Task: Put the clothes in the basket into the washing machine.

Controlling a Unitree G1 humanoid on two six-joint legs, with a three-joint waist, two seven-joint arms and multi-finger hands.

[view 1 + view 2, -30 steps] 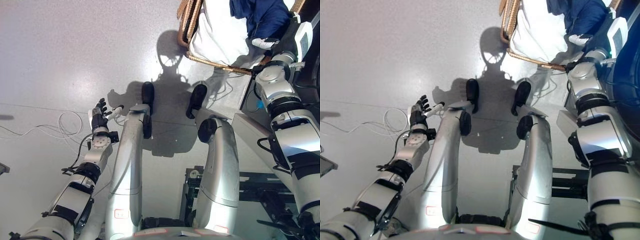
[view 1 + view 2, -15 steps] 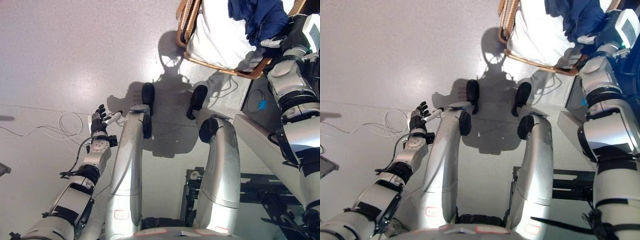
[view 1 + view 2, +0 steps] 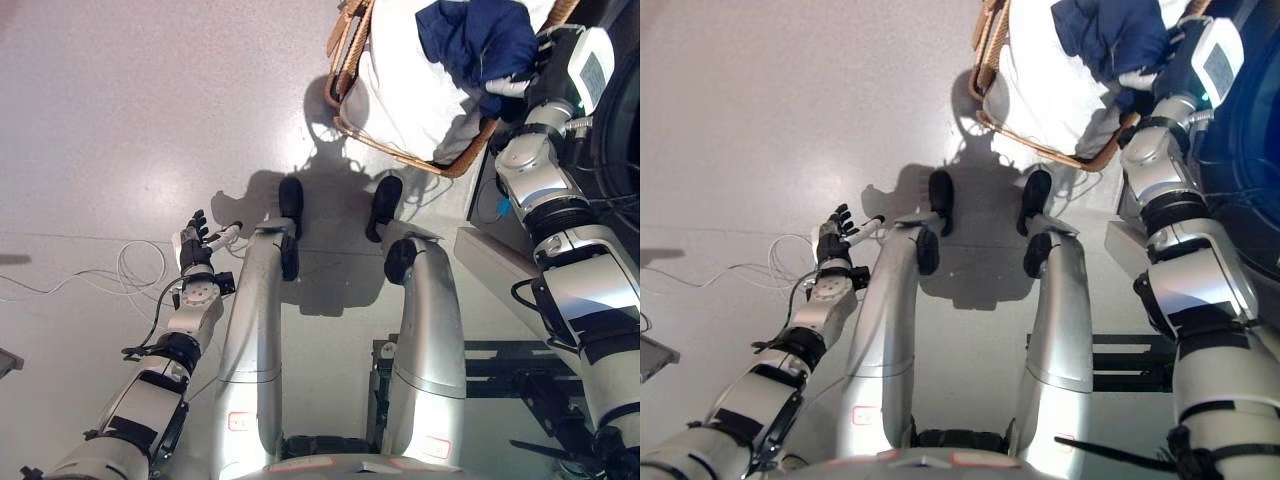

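One basket (image 3: pixel 350 75) — two garments (image 3: pixel 470 40)

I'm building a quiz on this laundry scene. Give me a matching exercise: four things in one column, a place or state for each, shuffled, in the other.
Things:
1. left hand
2. right hand
3. blue garment
4. wicker basket

Places or states:
A. on top of the white laundry
B. on the floor, top of view
C. open, above the floor on the left
D. at the blue garment's edge

Pairs: 1-C, 2-D, 3-A, 4-B
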